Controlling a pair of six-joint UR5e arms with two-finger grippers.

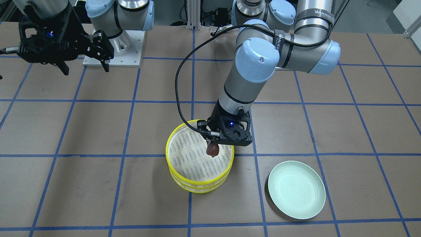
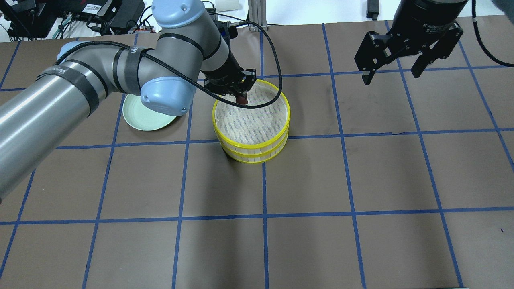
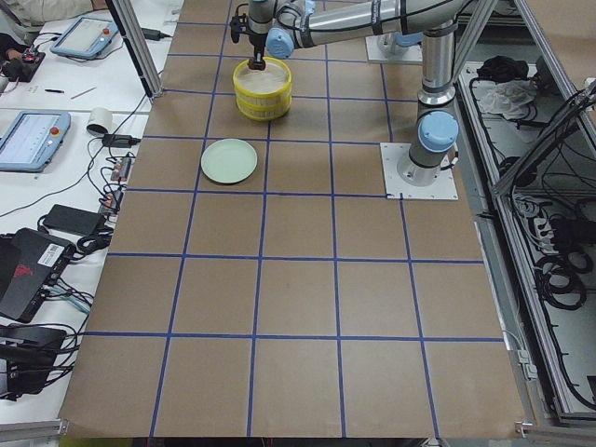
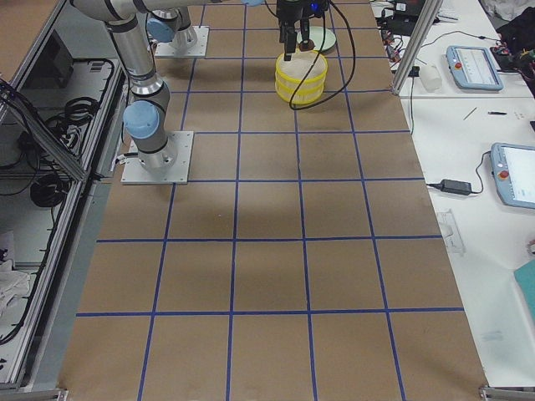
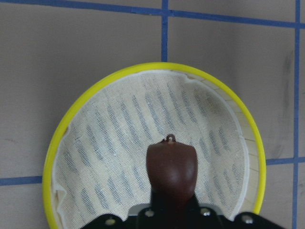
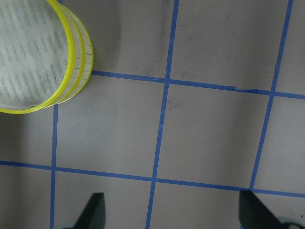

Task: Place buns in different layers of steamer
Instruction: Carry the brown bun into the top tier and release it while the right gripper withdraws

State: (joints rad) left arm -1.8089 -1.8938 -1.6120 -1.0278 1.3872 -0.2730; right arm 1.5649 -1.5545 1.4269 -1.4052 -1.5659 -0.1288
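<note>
Two yellow-rimmed steamer layers (image 1: 200, 182) stand stacked near the table's middle, and the stack also shows in the overhead view (image 2: 253, 149). The top layer's white mesh liner (image 5: 109, 143) is bare. My left gripper (image 1: 212, 144) is shut on the dark reddish-brown bun (image 1: 212, 150) and holds it just above the liner, near its middle. The bun also shows in the overhead view (image 2: 242, 99) and the left wrist view (image 5: 171, 167). The cream-white bun is hidden or out of view. My right gripper (image 2: 390, 77) is open and empty, raised well away from the stack.
An empty pale green plate (image 1: 296, 194) lies on the brown table beside the stack, on my left side, partly under my left arm in the overhead view (image 2: 144, 118). Blue tape lines grid the table. The stack's edge shows in the right wrist view (image 6: 71, 62).
</note>
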